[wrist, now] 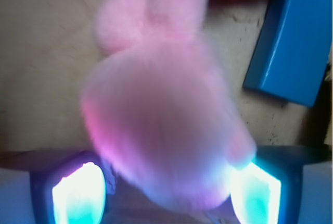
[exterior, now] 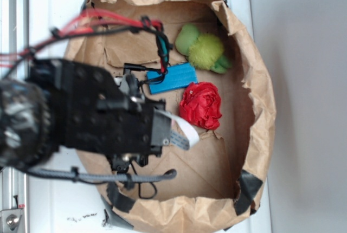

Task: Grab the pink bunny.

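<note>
Two pads: the glowing pads point(wrist: 78, 195) of the tool point(wrist: 166, 193) are seen in the wrist view standing apart, one at each lower corner, with the pink bunny point(wrist: 161, 109) filling the gap between them.
Tool state: the pads are set wide to either side of the plush body; whether they press on the fur cannot be told, as the toy is blurred and very close to the lens.
Why so held: the tool is judged to be lined up so that the body's widest part lies on the closing line, ears pointing away from the wrist.
Pink bunny: it is seen between the pads, directly under the wrist; in the exterior view it is hidden by the black arm point(exterior: 92, 114).
Blue block: a blue block point(wrist: 294, 41) is seen just beyond the right pad, near the bunny but apart from it; a snag on it is judged unlikely while the tool lifts.
Red fabric ball: a red ruffled ball point(exterior: 201, 105) lies beyond the bunny's ears.
Green plush: a lime-green plush toy point(exterior: 203, 49) rests further off, by the far wall.
Container: everything is held in a brown paper bag point(exterior: 255, 81), rolled down to a rim, patched with black tape.
Surface: the bag is stood on a white surface point(exterior: 54, 5); a plain grey area is seen to one side.
</note>
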Controlling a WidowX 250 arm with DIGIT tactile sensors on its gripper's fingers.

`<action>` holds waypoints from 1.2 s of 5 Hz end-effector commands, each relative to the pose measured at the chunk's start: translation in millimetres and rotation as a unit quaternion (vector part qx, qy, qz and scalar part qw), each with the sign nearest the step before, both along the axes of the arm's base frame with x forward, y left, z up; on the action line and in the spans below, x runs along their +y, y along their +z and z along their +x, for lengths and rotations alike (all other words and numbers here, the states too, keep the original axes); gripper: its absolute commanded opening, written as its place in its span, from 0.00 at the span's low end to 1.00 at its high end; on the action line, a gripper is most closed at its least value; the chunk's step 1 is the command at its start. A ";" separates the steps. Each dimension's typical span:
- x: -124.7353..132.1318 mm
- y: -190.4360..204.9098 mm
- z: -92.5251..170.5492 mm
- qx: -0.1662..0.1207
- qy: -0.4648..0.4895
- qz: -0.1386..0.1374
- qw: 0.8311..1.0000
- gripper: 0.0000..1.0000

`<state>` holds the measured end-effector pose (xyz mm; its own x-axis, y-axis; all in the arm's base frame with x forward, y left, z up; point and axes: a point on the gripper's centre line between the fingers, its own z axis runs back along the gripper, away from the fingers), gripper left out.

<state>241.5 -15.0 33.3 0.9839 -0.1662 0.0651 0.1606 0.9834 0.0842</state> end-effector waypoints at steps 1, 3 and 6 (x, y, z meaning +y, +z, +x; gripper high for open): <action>-8.9 10.9 -17.0 -0.001 -0.008 -0.009 1.000 1.00; -14.7 16.9 10.1 -0.004 -0.006 -0.010 1.000 1.00; -17.2 48.0 27.6 -0.015 0.016 -0.067 0.997 1.00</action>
